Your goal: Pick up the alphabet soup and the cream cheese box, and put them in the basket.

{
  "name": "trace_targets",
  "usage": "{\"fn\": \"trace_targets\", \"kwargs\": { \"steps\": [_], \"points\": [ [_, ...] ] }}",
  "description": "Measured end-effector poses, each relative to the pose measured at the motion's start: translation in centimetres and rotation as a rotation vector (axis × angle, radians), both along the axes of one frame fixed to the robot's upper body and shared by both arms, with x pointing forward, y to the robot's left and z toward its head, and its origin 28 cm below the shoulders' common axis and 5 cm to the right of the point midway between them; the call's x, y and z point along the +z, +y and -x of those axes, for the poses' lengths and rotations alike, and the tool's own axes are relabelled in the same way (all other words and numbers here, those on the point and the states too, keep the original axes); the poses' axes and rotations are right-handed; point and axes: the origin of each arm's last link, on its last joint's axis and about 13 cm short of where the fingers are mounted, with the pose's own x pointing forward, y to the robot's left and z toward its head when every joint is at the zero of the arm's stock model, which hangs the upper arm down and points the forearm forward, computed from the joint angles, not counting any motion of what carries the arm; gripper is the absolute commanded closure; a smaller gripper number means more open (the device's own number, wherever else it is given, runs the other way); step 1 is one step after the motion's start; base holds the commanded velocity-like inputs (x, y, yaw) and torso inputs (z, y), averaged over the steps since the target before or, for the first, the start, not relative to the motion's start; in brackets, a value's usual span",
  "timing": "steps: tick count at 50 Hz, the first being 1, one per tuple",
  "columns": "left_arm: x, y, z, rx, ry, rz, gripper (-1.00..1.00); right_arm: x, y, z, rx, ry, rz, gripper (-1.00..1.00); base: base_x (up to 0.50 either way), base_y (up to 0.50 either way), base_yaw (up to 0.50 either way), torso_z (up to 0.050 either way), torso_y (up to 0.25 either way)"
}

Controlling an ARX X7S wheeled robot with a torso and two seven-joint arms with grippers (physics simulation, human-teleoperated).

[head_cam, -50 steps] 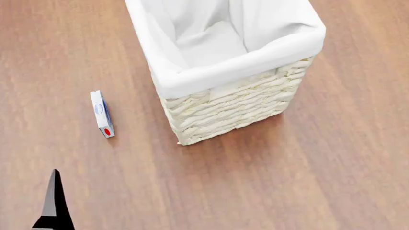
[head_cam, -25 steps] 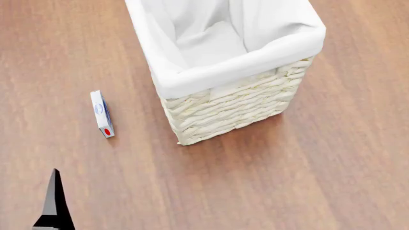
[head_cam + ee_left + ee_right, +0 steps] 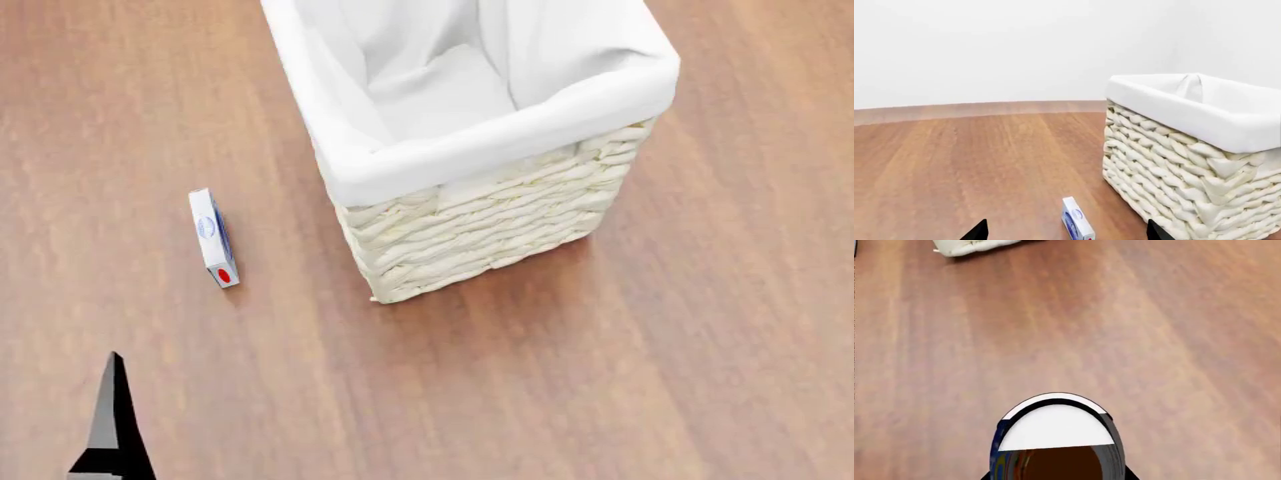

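Observation:
The cream cheese box (image 3: 214, 238), white with a blue edge and a red spot, lies on the wooden floor left of the basket (image 3: 467, 215). In the left wrist view the box (image 3: 1077, 225) lies ahead, between the two wide-apart tips of my open left gripper (image 3: 1067, 233), with the basket's woven wall (image 3: 1174, 170) beside it. One left finger (image 3: 114, 420) shows at the bottom of the head view. My right gripper (image 3: 1057, 476) is shut on the alphabet soup (image 3: 1054, 432): its silvery top and blue label fill the lower right wrist view. The soup is out of the head view.
Bare wooden floor (image 3: 641, 380) surrounds the basket. The basket's white cloth lining (image 3: 441, 90) holds nothing visible. A corner of the basket's base (image 3: 971, 246) shows far off in the right wrist view. A white wall (image 3: 987, 50) stands behind the floor.

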Motion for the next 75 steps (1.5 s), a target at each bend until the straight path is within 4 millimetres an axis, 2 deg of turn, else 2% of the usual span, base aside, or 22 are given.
{"fn": "trace_targets", "kwargs": {
  "steps": [18,25,33,41,48,58,64,75],
  "points": [
    [0.0,0.0,0.0,0.001,0.001,-0.004,-1.0,0.0,0.0,0.0,0.003,-0.004,-0.001,1.0,0.0,0.0,0.0,-0.001,-0.001],
    [-0.1,-0.1,-0.1,0.0,-0.001,-0.006,-1.0,1.6,0.0,-0.6,0.029,-0.088,0.038,1.0,0.0,0.0,0.0,0.0,0.0],
    [0.0,-0.2,-0.1,-0.007,-0.006,-0.006,-1.0,6.1,0.2,-2.5,0.08,-0.299,0.119,1.0,0.0,0.0,0.0,0.0,0.0],
    [0.1,-0.3,-0.1,-0.015,-0.01,-0.007,-1.0,12.5,1.0,-4.6,0.15,-0.61,0.196,1.0,0.0,0.0,0.0,0.0,0.0],
    [0.2,-0.5,-0.1,-0.023,-0.014,-0.007,-1.0,17.8,1.9,-5.1,0.22,-0.868,0.242,1.0,0.0,0.0,0.0,0.0,0.0],
    [0.5,-0.5,-0.2,-0.03,-0.021,-0.005,-1.0,23.2,2.4,-6.9,0.251,-1.082,0.299,1.0,0.0,0.0,0.0,0.0,0.0],
    [0.6,-0.5,-0.1,-0.035,-0.023,-0.003,-1.0,26.5,2.5,-9.9,0.261,-1.126,0.293,1.0,0.0,0.0,0.0,0.0,0.0],
    [0.6,-0.5,0.0,-0.04,-0.023,-0.001,-1.0,31.8,2.3,-17.6,0.27,-1.047,0.239,1.0,0.0,0.0,0.0,0.0,0.0]
  ]
}}
